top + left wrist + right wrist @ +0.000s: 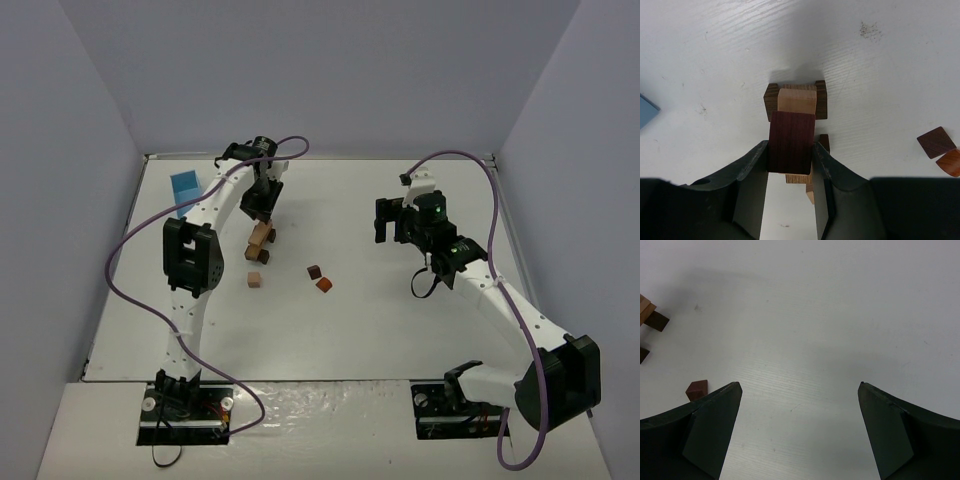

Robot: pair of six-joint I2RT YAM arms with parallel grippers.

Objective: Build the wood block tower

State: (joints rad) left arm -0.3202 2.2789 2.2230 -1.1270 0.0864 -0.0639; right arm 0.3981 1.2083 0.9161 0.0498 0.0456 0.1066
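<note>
Dark red wooden block (791,142), likely light and hard, sits pinched on its flat sides by the left gripper (790,150); right gripper (800,390) hangs wide open.

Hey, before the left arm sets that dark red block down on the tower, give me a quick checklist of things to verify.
1. Grip: the dark red block is clamped between the left fingers: ok.
2. Alignment: it hangs roughly in line over the tower in the left wrist view: ok.
3. Gap between it and the tower's top: cannot tell.
4. Tower standing straight: cannot tell, as the held piece hides much of it.
5. The right fingers are open and well away from the tower: ok.
6. The tan cube, brown cube and orange cube lie apart from the tower's base: ok.
</note>
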